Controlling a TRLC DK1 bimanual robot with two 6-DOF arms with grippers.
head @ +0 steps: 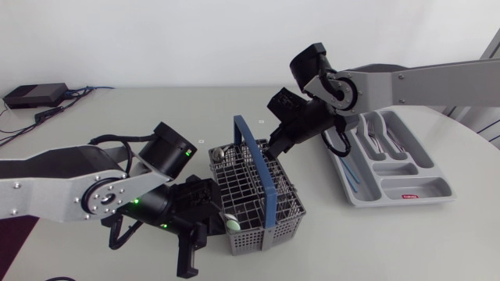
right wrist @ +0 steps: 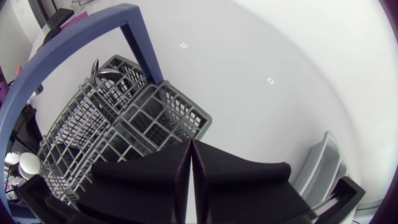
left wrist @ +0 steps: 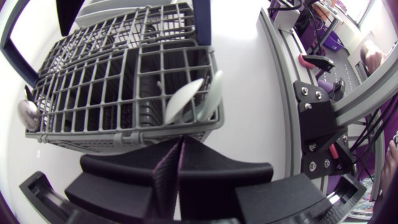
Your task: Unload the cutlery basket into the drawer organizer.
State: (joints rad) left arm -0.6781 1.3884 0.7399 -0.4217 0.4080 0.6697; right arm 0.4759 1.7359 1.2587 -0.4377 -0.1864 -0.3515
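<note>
White desk (head: 117, 117) carries everything. Left arm (head: 55, 183) comes in low from the side, right arm (head: 422, 82) reaches in past the grey drawer organizer (head: 437, 191), which sits well apart from the basket on the right arm's side. A few pieces of cutlery (head: 380, 134) lie in its slots.

Grey wire cutlery basket (head: 250, 199) with blue handle (head: 255, 168) stands mid-desk between the two arms.

Left hand (left wrist: 180, 165) sits just beside the basket's near end wall, fingers pressed together, nothing held. Right hand (right wrist: 190, 171) hangs over the basket's far end beside the handle, fingers also pressed together, empty.

One white and one pale green spoon stand in the compartment nearest the left hand. A metal spoon (right wrist: 102, 73) stands in a far corner compartment.

Judgement: unloading is partway, and this is the gap between picks, with pieces left in the basket. The next move calls for one hand to spread its fingers, drop over one piece, close on it, lift it clear of the handle and carry it to a matching organizer slot.
</note>
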